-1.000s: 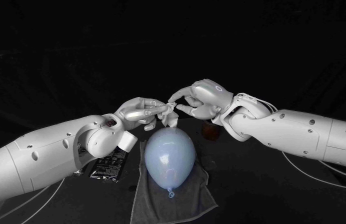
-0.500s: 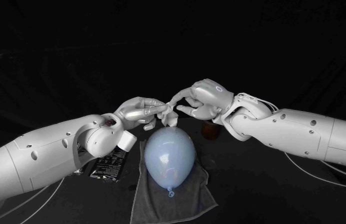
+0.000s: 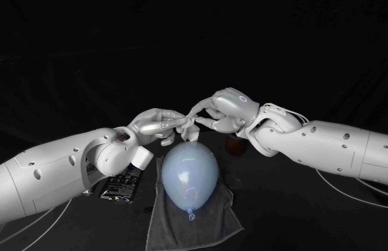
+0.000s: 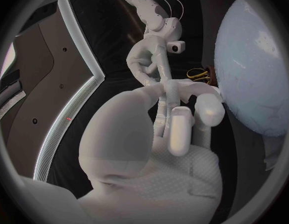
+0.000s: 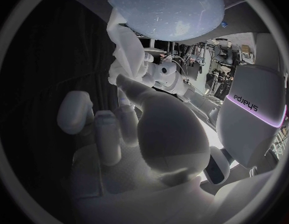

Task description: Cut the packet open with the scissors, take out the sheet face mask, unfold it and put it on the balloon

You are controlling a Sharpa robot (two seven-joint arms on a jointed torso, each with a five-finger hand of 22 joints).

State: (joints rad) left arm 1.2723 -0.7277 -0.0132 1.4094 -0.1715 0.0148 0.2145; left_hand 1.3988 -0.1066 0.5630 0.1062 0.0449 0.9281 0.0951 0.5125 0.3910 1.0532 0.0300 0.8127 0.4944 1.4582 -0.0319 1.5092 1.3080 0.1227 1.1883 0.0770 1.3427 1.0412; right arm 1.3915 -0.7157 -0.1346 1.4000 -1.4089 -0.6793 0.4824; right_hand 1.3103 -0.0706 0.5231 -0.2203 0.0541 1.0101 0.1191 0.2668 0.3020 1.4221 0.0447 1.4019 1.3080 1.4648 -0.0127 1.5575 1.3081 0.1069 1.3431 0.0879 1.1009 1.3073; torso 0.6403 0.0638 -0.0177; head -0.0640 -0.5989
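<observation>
just above the balloon [image 3: 190, 172], the left hand [image 3: 155, 125] and right hand [image 3: 222, 112] both pinch the folded sheet mask [image 3: 190, 129].

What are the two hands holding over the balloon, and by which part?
The sheet face mask, bunched up: the left hand and the right hand each pinch it at its top, and the rest hangs just above the balloon.

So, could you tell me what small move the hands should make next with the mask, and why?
Probably ease the left hand and right hand apart to spread the sheet mask. Both pinch it, and it hangs bunched between them over the far end of the balloon, so it looks too folded to lay down yet.
</observation>
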